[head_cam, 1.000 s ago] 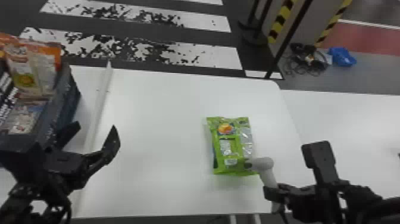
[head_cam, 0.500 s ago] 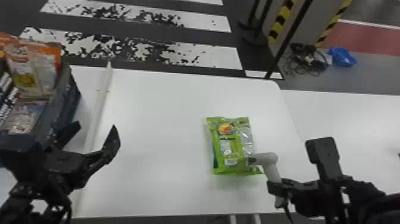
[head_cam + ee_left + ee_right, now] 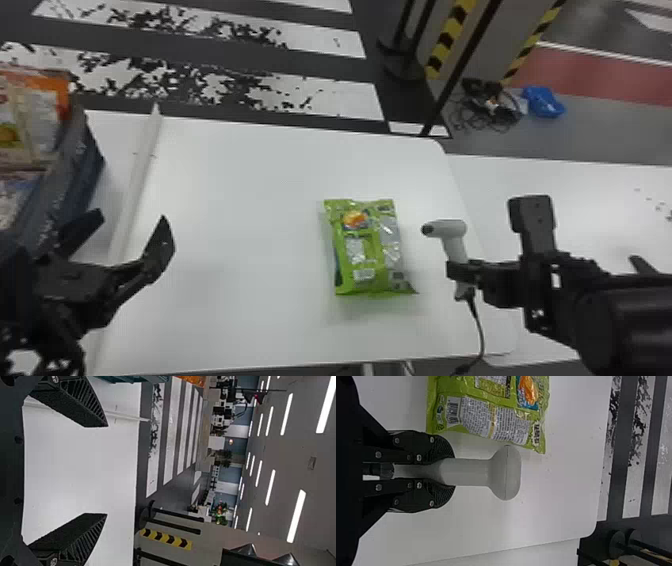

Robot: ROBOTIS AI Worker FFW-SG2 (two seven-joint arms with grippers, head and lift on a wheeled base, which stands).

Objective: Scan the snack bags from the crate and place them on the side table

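"Moved rightward: smooth, pale scanner (image 3: 447,228), pinched by right gripper (image 3: 461,272)."

"Snack bag (image 3: 369,250)?"

"Glossy, crinkled, green; on table (image 3: 240,210), toward right edge. Left gripper (image 3: 131,220) spread, near dark crate (image 3: 82,160), possibly plastic."

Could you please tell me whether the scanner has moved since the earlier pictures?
Yes; against the green snack bag, the scanner has shifted right and upward in the head view, and no longer overlaps the bag's near corner.

A blue bundle (image 3: 544,102), perhaps plastic, lies beside tangled cables (image 3: 492,111)
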